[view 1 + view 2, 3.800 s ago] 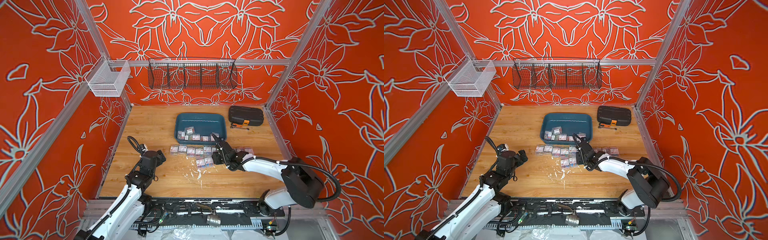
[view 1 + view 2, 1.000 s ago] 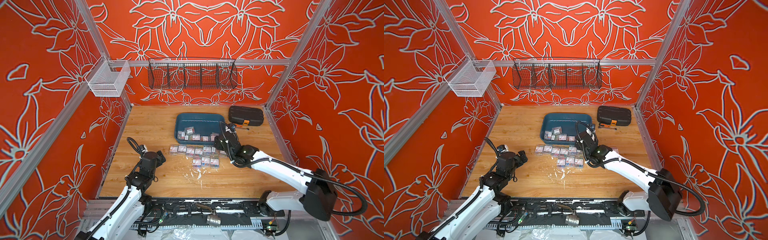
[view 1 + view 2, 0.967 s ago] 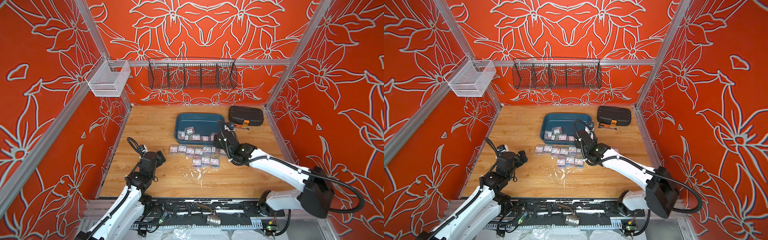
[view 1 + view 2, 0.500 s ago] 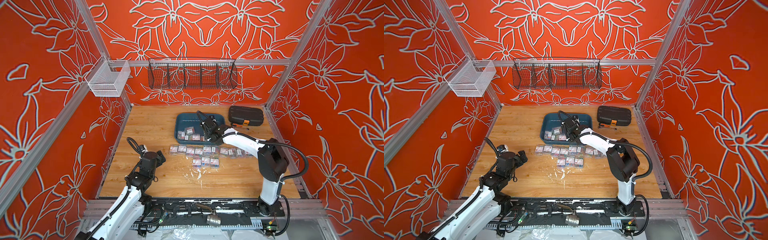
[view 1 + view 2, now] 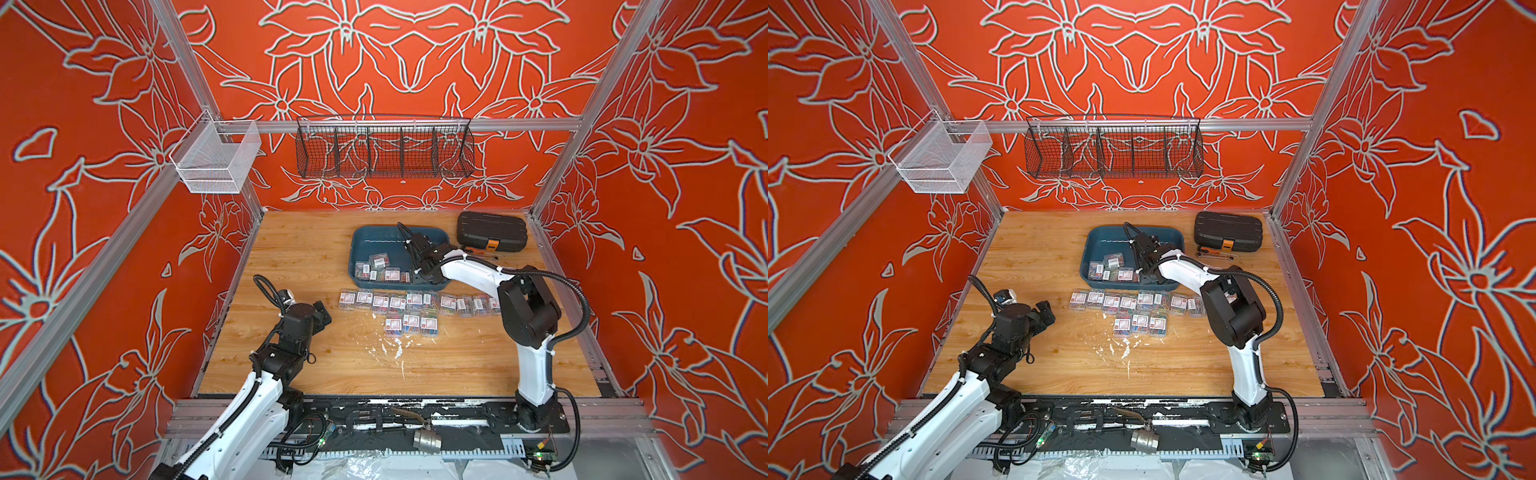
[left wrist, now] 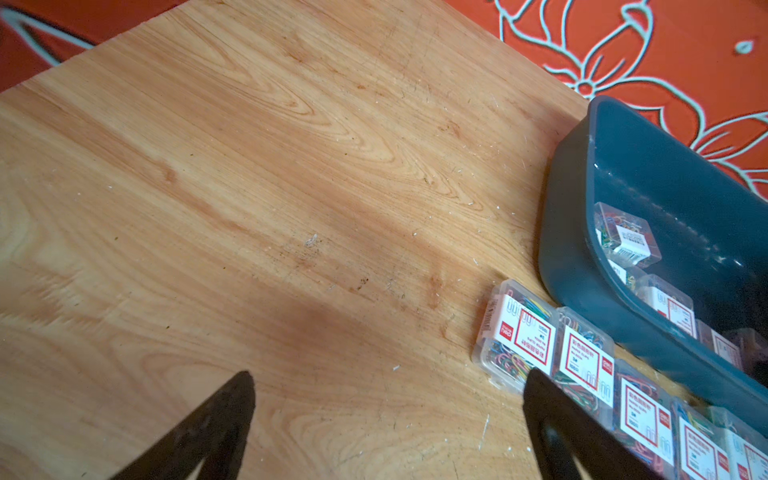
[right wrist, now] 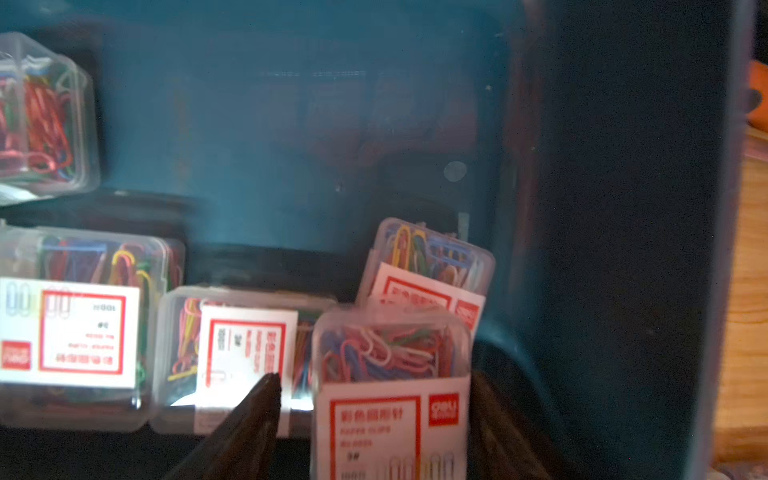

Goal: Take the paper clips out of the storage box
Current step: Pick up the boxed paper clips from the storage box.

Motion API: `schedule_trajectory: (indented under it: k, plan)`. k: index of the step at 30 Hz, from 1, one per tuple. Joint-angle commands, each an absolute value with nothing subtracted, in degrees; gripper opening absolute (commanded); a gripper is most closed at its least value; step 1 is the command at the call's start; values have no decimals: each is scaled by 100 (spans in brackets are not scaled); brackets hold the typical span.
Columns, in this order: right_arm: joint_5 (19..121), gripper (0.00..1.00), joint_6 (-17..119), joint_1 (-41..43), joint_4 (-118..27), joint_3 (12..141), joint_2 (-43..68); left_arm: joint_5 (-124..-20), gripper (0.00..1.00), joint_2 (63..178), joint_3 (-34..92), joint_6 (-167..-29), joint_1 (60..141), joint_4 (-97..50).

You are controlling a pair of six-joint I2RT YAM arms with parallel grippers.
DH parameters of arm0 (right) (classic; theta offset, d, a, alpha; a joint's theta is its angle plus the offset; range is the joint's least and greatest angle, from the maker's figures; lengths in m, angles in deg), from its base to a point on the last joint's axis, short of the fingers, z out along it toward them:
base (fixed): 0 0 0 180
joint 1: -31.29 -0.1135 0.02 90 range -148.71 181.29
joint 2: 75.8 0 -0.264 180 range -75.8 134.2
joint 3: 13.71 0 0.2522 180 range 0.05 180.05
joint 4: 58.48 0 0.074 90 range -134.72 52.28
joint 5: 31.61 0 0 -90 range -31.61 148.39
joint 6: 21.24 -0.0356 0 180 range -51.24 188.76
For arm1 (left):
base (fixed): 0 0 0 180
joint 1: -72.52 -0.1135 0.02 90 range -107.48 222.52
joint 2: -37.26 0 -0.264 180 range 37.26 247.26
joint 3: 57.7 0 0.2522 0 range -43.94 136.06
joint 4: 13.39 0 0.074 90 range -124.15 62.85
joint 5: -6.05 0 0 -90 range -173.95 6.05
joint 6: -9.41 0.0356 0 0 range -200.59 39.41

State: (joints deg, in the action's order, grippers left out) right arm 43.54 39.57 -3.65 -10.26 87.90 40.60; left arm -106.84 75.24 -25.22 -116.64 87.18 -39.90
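The teal storage box sits at the back middle of the wooden table, with several clear boxes of paper clips along its near side. Many more paper clips lie in rows on the table just in front of it. My right gripper reaches down into the storage box. In the right wrist view the right gripper straddles one labelled box, with a gap on one side. My left gripper hovers open and empty over bare wood.
A black ribbed case with an orange latch lies right of the storage box, a small tool in front of it. A black wire basket and a white mesh basket hang on the walls. White flecks mark the wood.
My right arm has swung from the rows on the table back into the storage box, and its jaws have narrowed around one box. The left arm has not moved.
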Motion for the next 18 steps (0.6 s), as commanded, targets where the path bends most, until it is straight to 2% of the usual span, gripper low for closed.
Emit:
schedule_trajectory:
  k: [1,5,10,18]
  plan:
    - [4556,71,3889,-303,-812,9019,4345,-10806,98,7497,-2525,-11764,8686,-3961]
    - [4512,68,3853,-277,-798,9131,4481,-10802,98,7480,-2531,-11766,8685,-3972]
    - [4476,59,3883,-265,-780,9252,4484,-10803,98,7453,-2534,-11761,8685,-3972]
    - [4341,49,4010,-269,-844,9146,3787,-10794,98,7438,-2541,-11773,8690,-3989]
